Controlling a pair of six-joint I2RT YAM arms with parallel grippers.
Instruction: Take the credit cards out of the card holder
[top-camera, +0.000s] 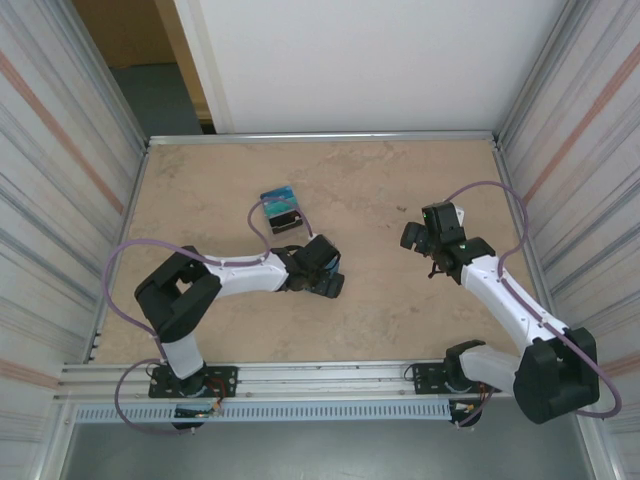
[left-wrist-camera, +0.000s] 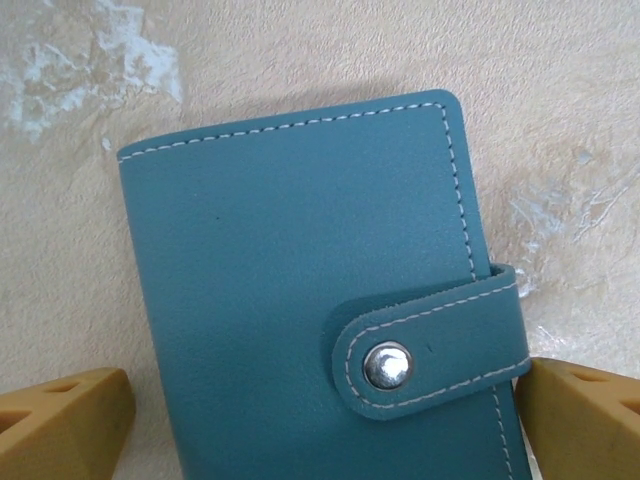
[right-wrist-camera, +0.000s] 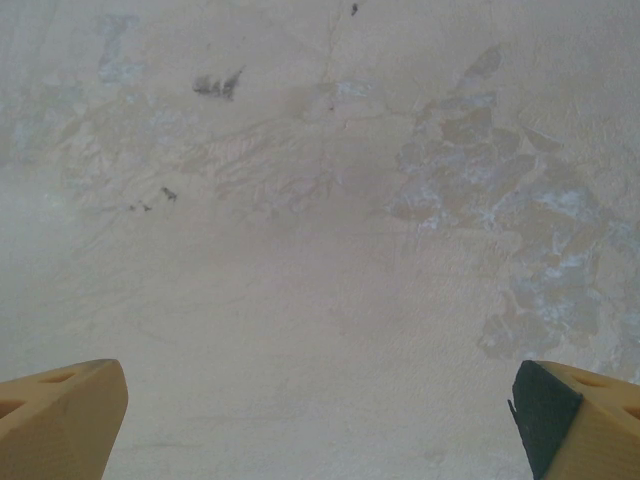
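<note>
The card holder (left-wrist-camera: 300, 270) is a teal-blue wallet with pale stitching, lying flat on the table. Its strap is closed on a silver snap (left-wrist-camera: 387, 365). My left gripper (left-wrist-camera: 320, 440) stands open over it, one yellow finger on each side of its near end, and neither finger visibly presses it. In the top view the left gripper (top-camera: 325, 280) sits low at mid-table and covers the holder. A small box, blue and teal with a dark part, lies just beyond it. My right gripper (top-camera: 432, 250) hangs open over bare table (right-wrist-camera: 320, 250).
Corrugated walls (top-camera: 60, 180) close in the left and right sides, and a white panel stands at the back. A metal rail (top-camera: 300, 375) runs along the near edge by the arm bases. Purple cables loop off both arms.
</note>
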